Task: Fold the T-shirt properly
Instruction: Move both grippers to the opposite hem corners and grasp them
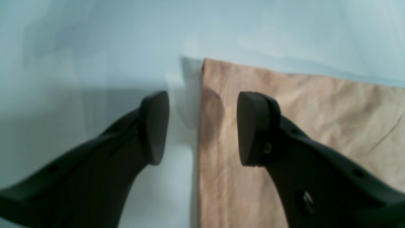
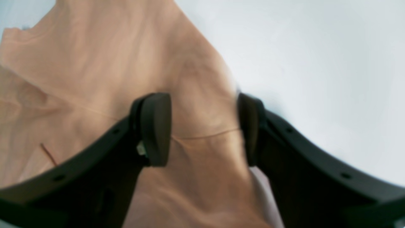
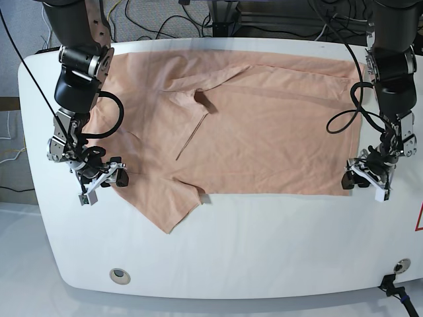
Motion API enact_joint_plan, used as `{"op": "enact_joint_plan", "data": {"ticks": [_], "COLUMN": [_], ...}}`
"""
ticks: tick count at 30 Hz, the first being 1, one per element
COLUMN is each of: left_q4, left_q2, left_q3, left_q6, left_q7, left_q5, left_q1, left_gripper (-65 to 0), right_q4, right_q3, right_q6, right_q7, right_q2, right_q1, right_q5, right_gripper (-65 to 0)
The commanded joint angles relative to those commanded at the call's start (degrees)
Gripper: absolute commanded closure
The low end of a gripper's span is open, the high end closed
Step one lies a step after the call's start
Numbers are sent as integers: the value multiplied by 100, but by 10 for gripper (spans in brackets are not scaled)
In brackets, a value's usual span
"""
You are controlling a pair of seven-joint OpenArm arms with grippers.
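Observation:
The peach T-shirt [image 3: 264,132] lies spread flat on the white table [image 3: 264,251], slightly wrinkled, with a short crease line near its middle. In the base view its sleeve [image 3: 165,205] points toward the front left. My right gripper [image 3: 102,183] is at the shirt's left side and stands open. In the right wrist view, sleeve cloth [image 2: 95,63] lies between and below the fingers of the right gripper [image 2: 204,126]. My left gripper [image 3: 365,185] is open at the shirt's front right corner. In the left wrist view, the left gripper [image 1: 202,126] straddles the shirt's straight edge [image 1: 316,110]: one finger is over cloth, the other over bare table.
Black cables [image 3: 218,13] and equipment lie behind the table's far edge. A small round fitting [image 3: 119,274] is set in the table's front left and another [image 3: 398,266] at the front right. A cable loop [image 3: 344,119] hangs from the left arm over the shirt's right edge.

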Motion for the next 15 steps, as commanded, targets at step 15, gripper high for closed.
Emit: {"op": "enact_joint_plan", "data": {"ticks": [15], "left_q4": [35], "left_q2": [273], "left_q3": [149], "left_q6": [-9], "left_q7": [0], "left_q5": [-26], "left_q1": [0], "left_gripper": [-150], "right_q4": [9], "right_q3": [0], "right_q6": [0], "right_q7": [9], "right_q2": [0], "right_q1": [0], "right_q5": [0], "right_gripper": [-309]}}
